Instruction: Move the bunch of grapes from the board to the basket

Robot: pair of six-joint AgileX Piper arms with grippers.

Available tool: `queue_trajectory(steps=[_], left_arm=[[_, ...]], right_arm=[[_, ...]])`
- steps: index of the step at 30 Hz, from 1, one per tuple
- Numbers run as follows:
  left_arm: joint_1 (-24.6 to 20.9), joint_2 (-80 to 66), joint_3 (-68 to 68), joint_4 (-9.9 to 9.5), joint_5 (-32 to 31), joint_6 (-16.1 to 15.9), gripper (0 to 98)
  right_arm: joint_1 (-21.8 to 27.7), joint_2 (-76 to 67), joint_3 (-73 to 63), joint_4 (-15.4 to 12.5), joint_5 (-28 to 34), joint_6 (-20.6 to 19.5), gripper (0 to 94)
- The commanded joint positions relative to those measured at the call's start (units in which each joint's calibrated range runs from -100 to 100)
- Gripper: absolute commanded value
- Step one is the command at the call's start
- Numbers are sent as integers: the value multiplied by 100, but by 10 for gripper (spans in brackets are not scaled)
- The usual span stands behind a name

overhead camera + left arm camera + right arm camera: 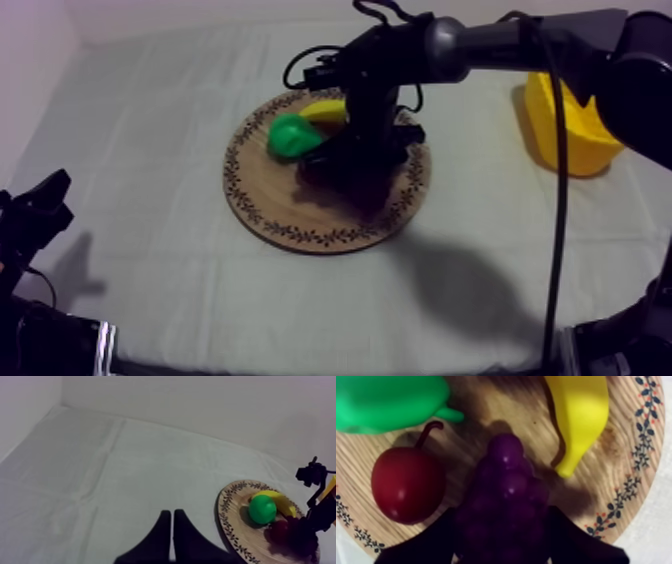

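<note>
Right tool (503,521), closing on the bunch of grapes (506,461) between its fingers on wooden board (626,451): best lifted straight, clear of small red fruit (408,483) and banana (581,421) flanking it

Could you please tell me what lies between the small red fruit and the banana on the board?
The bunch of grapes lies between the small red fruit and the banana, in the right wrist view.

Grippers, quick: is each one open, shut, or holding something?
Left gripper: jaws shut, on nothing.
Right gripper: jaws still open, closing on the bunch of grapes, which lies on the wooden board.
</note>
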Motion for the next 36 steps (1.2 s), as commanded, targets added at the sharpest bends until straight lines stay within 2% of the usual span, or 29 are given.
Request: queue_trajectory(steps=[1, 6, 13, 19, 25, 36], left_arm=[[-1, 0, -1, 0, 0, 1, 1], [-1, 0, -1, 0, 0, 1, 1], [-1, 0, -1, 0, 0, 1, 1], [-1, 0, -1, 0, 0, 1, 1], [-1, 0, -1, 0, 0, 1, 1], [-1, 0, -1, 0, 0, 1, 1]], right_arm=[[6, -92, 31, 3, -12, -1, 301], [52, -570, 208, 134, 15, -4, 293], [417, -1815, 394, 519, 229, 191, 299], [1071, -2916, 507, 752, 289, 755, 330], [1840, -3641, 654, 852, 121, 1364, 330], [3166, -4064, 1094, 747, -734, 2329, 323]])
